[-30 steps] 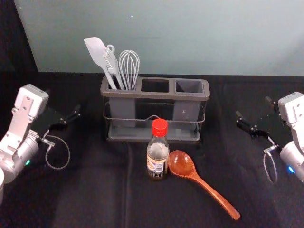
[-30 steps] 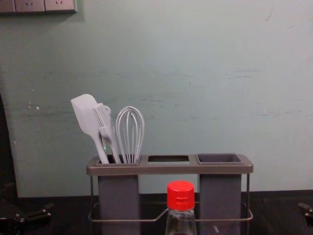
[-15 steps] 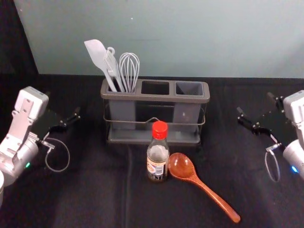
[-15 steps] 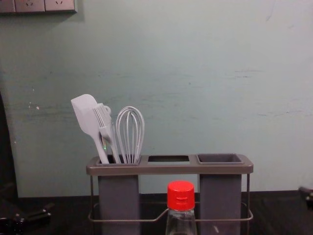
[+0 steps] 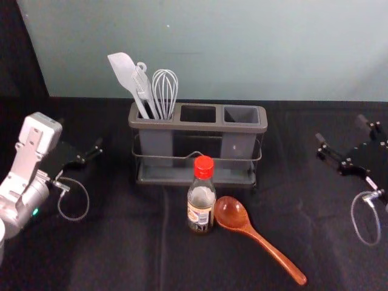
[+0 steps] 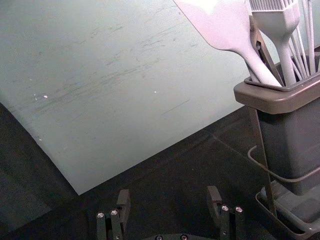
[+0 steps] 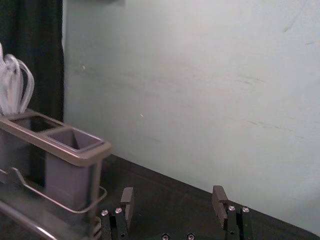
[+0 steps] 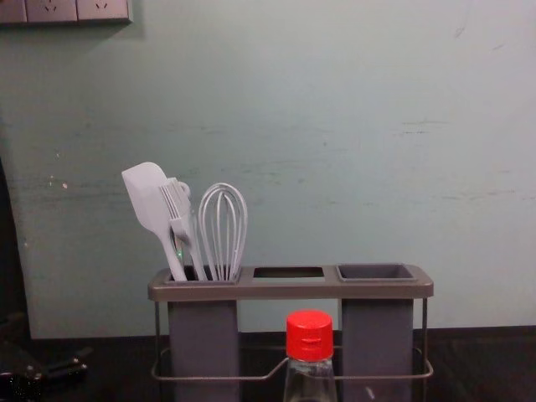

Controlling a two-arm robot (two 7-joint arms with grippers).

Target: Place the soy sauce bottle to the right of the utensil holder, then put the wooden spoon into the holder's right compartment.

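Observation:
The soy sauce bottle [image 5: 201, 195] stands upright in front of the utensil holder [image 5: 197, 125], its red cap also showing low in the chest view. Just right of the bottle lies the wooden spoon [image 5: 256, 235], bowl toward the holder and handle slanting toward the front right. My right gripper [image 5: 341, 129] is off to the right of the holder, open and empty; in the right wrist view the gripper [image 7: 173, 202] has its fingers wide apart. My left gripper [image 5: 82, 142] stays parked at the left, and in the left wrist view the gripper [image 6: 169, 202] is open with nothing between its fingers.
A white spatula [image 5: 123, 68], a brush and a whisk [image 5: 165, 91] stand in the holder's left compartment. Behind the black-covered table [image 5: 121, 242] rises a pale wall [image 5: 212, 48]. Wall sockets [image 8: 52, 8] sit at the chest view's upper left.
My right gripper has shifted farther right in the head view and has left the chest view's right edge. The left arm, bottle and spoon have stayed in place.

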